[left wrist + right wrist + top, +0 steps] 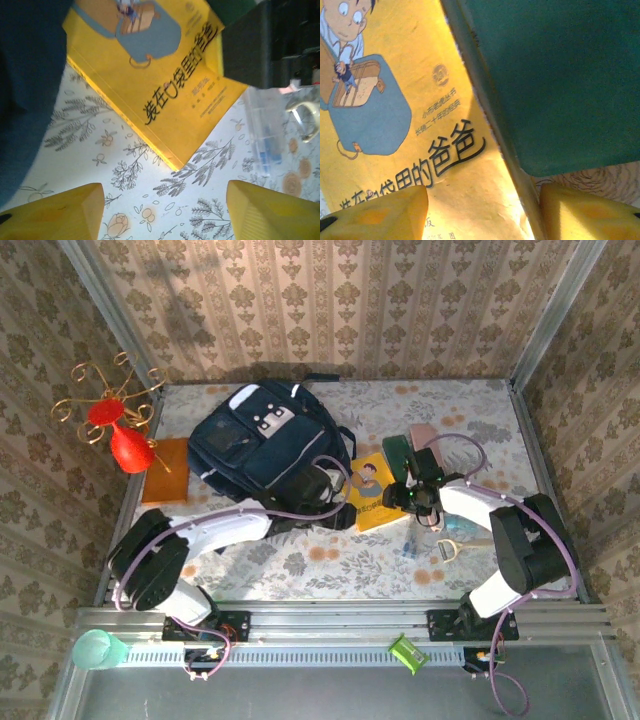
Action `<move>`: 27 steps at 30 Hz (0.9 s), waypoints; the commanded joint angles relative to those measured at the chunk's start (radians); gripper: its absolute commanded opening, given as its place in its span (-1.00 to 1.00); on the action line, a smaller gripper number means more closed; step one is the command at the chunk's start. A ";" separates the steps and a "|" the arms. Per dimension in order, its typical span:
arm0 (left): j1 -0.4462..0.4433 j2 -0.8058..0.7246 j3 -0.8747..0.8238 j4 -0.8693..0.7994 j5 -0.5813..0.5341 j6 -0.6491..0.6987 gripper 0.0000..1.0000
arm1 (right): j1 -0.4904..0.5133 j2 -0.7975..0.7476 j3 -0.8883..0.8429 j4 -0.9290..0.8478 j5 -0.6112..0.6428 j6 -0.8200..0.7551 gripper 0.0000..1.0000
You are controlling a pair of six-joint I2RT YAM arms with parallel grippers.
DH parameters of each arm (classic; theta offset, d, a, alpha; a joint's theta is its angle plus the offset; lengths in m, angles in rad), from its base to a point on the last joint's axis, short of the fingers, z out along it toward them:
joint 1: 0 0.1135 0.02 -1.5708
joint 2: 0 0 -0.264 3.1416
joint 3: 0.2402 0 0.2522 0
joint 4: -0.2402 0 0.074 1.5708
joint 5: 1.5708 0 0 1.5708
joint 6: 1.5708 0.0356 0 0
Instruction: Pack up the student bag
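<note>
One large dark navy fabric backpack with white-grey patches, the student bag [262, 445], is lying flat on the floral tablecloth [330, 560], toward the far left of the table. One yellow paperback book with a cartoon boy on its cover [372, 498] is lying just right of the bag, touching its lower right corner. One dark green flat book [560, 85] is lying beside that yellow book's right edge, further right of the bag, and one pink flat item [424, 433] is sitting beyond the green one. One clear plastic case with blue pens inside [264, 135] is resting well right of the bag, past the yellow book. One orange flat book [165, 471] is lying just left of the bag, with one red vase [128, 445] standing at its far left corner. The left gripper [165, 215] is hovering at the bag's right side over bare cloth, its two yellow fingers [55, 212] spread and gripping nothing. The right gripper [482, 215] is hanging over the yellow and green books, its jaws likewise apart and empty.
</note>
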 commanded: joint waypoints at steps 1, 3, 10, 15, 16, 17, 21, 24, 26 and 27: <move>-0.002 0.039 0.030 0.006 -0.067 -0.053 0.31 | 0.016 -0.035 -0.048 0.078 -0.123 0.037 0.09; -0.002 0.063 0.036 0.000 -0.079 -0.050 0.33 | 0.029 -0.071 -0.082 0.124 -0.199 0.057 0.01; -0.001 0.191 0.116 -0.012 -0.090 -0.036 0.37 | 0.021 -0.049 -0.050 0.081 -0.049 -0.008 0.00; -0.005 0.275 0.140 0.006 -0.104 -0.063 0.37 | 0.015 0.049 0.001 0.075 -0.037 -0.041 0.01; -0.008 0.288 0.140 0.011 -0.109 -0.069 0.37 | 0.014 0.058 0.001 0.084 -0.053 -0.040 0.01; -0.011 0.300 0.141 0.015 -0.106 -0.071 0.37 | 0.014 0.063 -0.002 0.099 -0.076 -0.039 0.01; -0.018 0.330 0.134 0.050 -0.064 -0.086 0.34 | 0.015 0.062 -0.032 0.190 -0.242 -0.014 -0.12; -0.021 0.335 0.128 0.065 -0.049 -0.093 0.30 | 0.015 0.016 -0.061 0.259 -0.322 0.015 -0.30; -0.021 0.337 0.129 0.067 -0.044 -0.088 0.30 | 0.010 -0.021 -0.077 0.282 -0.349 0.037 -0.41; -0.021 0.335 0.128 0.067 -0.043 -0.087 0.30 | 0.008 -0.037 -0.080 0.284 -0.352 0.043 -0.46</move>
